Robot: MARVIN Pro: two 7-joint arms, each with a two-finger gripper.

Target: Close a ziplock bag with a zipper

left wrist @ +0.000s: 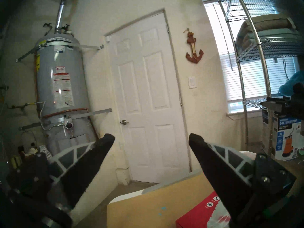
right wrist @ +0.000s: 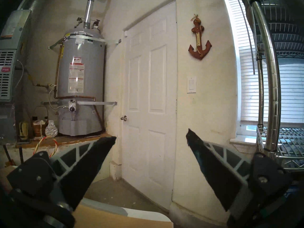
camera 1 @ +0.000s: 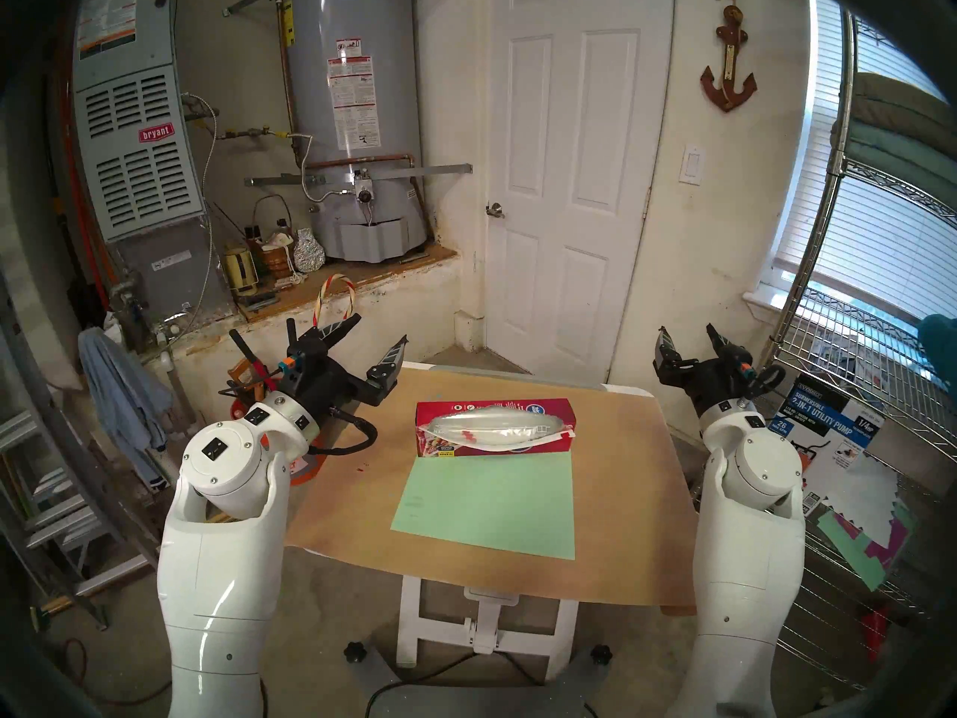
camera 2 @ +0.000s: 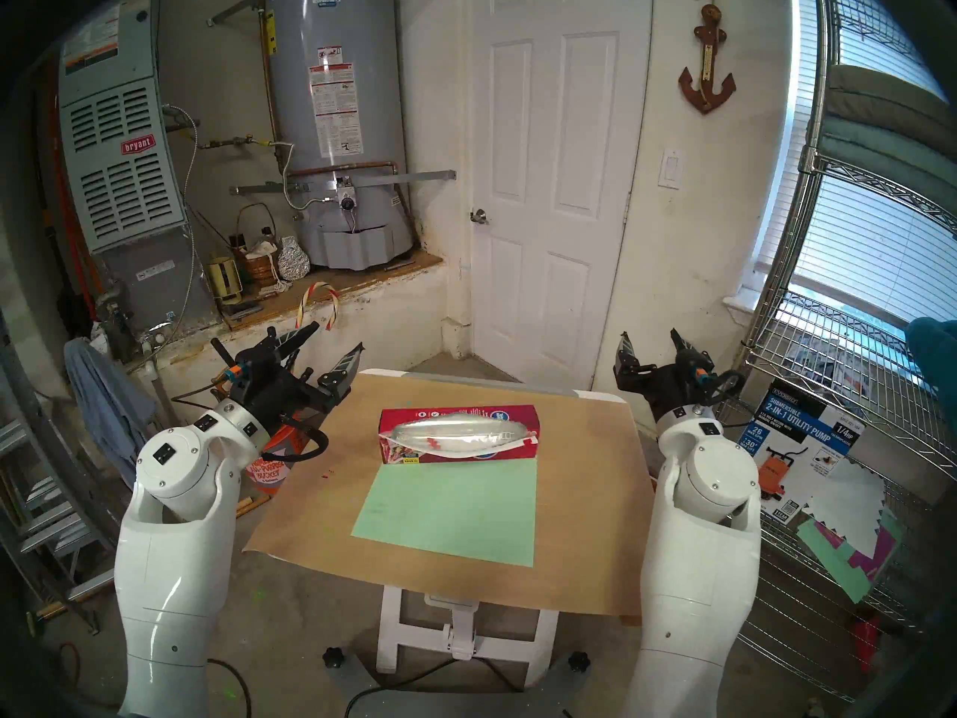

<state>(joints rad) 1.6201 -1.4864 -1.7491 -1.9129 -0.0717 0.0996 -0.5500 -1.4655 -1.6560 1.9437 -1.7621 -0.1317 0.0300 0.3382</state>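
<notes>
**Both claws spread and empty, bag untouched on its box**

Hard to make out: the zipper point(camera 1: 562, 431), only a thin white strip at the ziplock bag's point(camera 1: 492, 426) right end, slider too small to pick out; small red print on the pouch unreadable. Half hidden under the bag: the red box point(camera 1: 549, 408), its printed top mostly covered by clear, shiny, puffed plastic. Cut off in the left wrist view: just a red corner of that box at the bottom edge, behind one black finger. Not visible at all from the right wrist: the bag.

Lying lengthwise on the box, toward the far side of the table point(camera 1: 637, 473), a flat top covered in tan paper. Just nearer, touching the box's front edge: a matte, pale green sheet point(camera 1: 487, 504), rectangular and smooth.

Left gripper point(camera 1: 370, 341) raised off the table's far left corner, wedge-shaped black fingers wide apart, holding nothing. Right gripper point(camera 1: 689, 341) raised beyond the right edge, likewise spread and empty. Both well apart from the bag.
</notes>
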